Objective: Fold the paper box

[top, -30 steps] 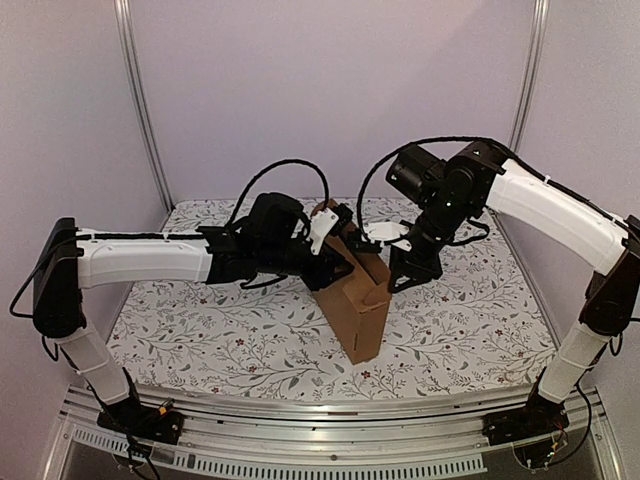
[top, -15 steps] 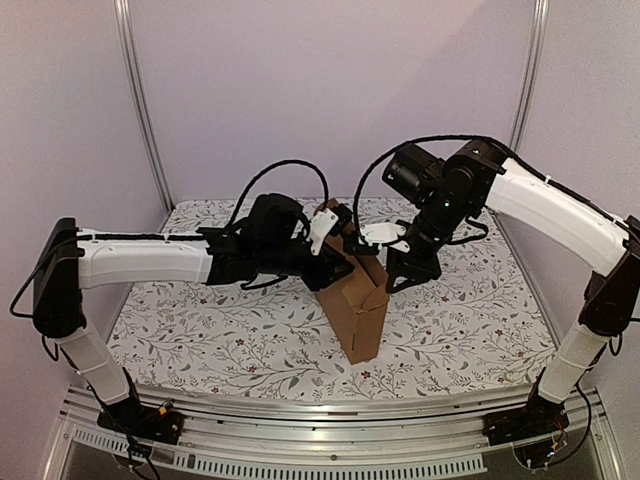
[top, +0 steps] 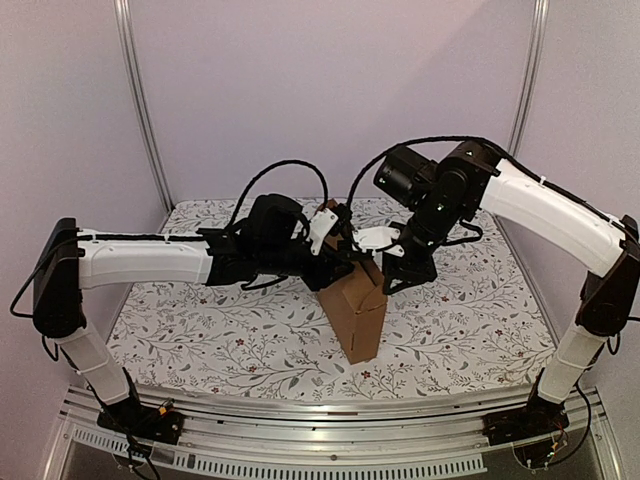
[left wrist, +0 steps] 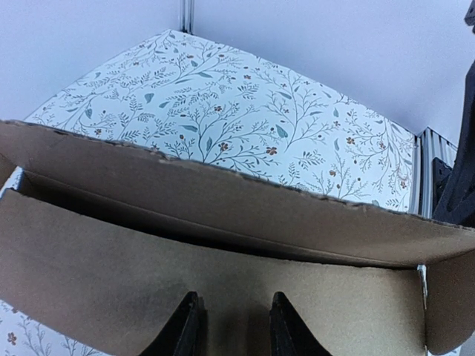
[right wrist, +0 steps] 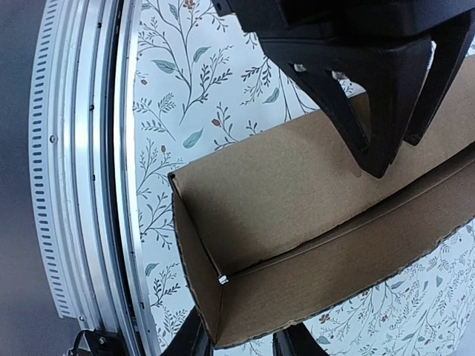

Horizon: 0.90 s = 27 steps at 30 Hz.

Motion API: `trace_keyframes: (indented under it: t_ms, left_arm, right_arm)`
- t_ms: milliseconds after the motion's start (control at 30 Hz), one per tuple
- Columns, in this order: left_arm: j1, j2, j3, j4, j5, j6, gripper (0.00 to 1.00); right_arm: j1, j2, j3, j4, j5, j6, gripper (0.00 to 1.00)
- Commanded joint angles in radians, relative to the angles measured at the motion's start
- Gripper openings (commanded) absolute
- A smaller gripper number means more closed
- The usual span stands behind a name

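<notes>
Top external camera is showing the paper box (top: 358, 315) standing half-erected on the table (top: 200, 330) between both arms. Left claw (left wrist: 234, 297), fingers apart and gripping nothing, is leaning on a long wall's face, likely creasing it. Right claw (top: 396, 278) is bracing the box's other side, fingertips hidden, grip unclear.

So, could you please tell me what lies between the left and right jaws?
The paper box stands between the left jaws and right jaws; the top view shows this.
</notes>
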Motion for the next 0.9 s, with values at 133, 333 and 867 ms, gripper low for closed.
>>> trace_keyframes:
  t_ms: [133, 333, 867]
  left_arm:
    - [-0.004, 0.0, -0.043, -0.015, 0.009, -0.016, 0.32]
    - [-0.005, -0.002, -0.052, -0.015, 0.011, -0.024, 0.32]
    - [-0.004, 0.003, -0.101, 0.097, 0.029, -0.065, 0.32]
  right_arm:
    - [0.03, 0.04, 0.033, -0.046, 0.056, 0.007, 0.27]
    - [0.046, 0.041, 0.034, -0.049, 0.079, 0.01, 0.27]
    - [0.189, 0.116, 0.12, -0.112, 0.366, -0.046, 0.26]
